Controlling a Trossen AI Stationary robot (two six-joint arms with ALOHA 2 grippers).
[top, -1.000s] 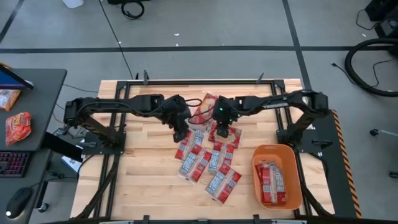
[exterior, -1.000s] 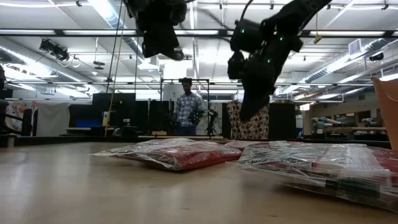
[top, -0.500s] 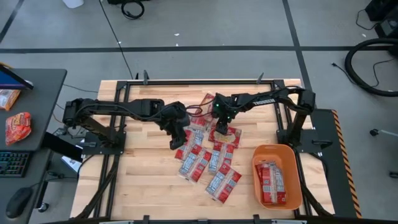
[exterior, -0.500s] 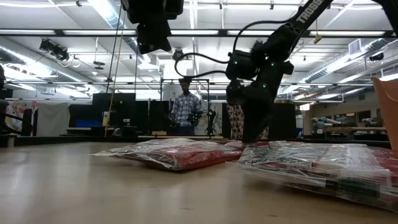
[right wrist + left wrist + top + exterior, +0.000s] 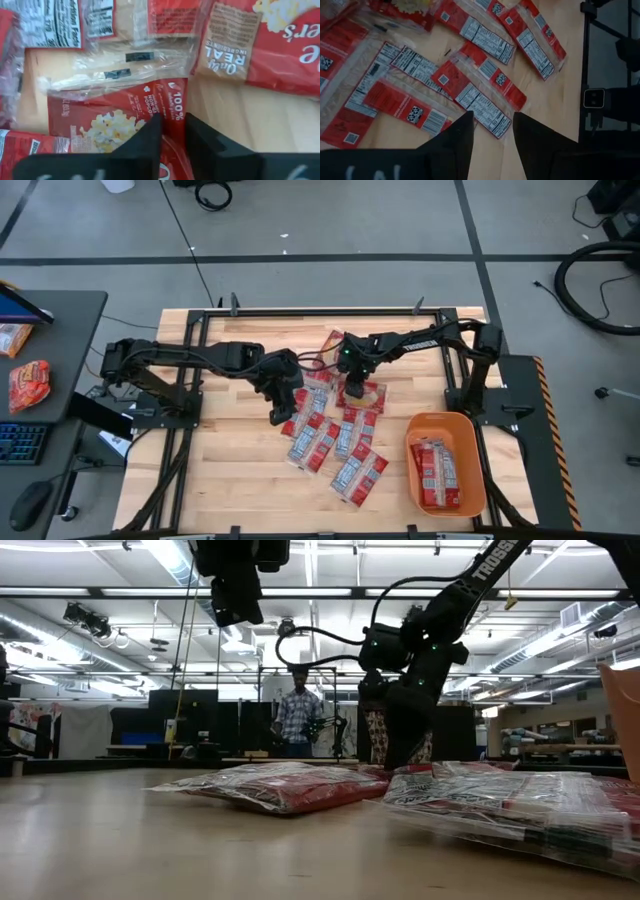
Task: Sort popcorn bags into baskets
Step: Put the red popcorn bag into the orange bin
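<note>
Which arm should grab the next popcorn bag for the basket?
Right, likely. The right gripper is already down on a popcorn bag at the pile's top, on the orange basket's side. The left gripper hovers open above the pile's left side.

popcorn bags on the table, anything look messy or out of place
Nothing is damaged or spilled. The loose popcorn bags lie in an overlapping, skewed pile mid-table, and those in the orange basket lie overlapping in a loose heap.

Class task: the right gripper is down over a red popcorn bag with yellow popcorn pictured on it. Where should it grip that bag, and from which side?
Probably from above, at the popcorn bag's red printed edge. It lies flat on the table with other packets overlapping it, but one side is open; the thin edge suits the right gripper's narrow gap.
</note>
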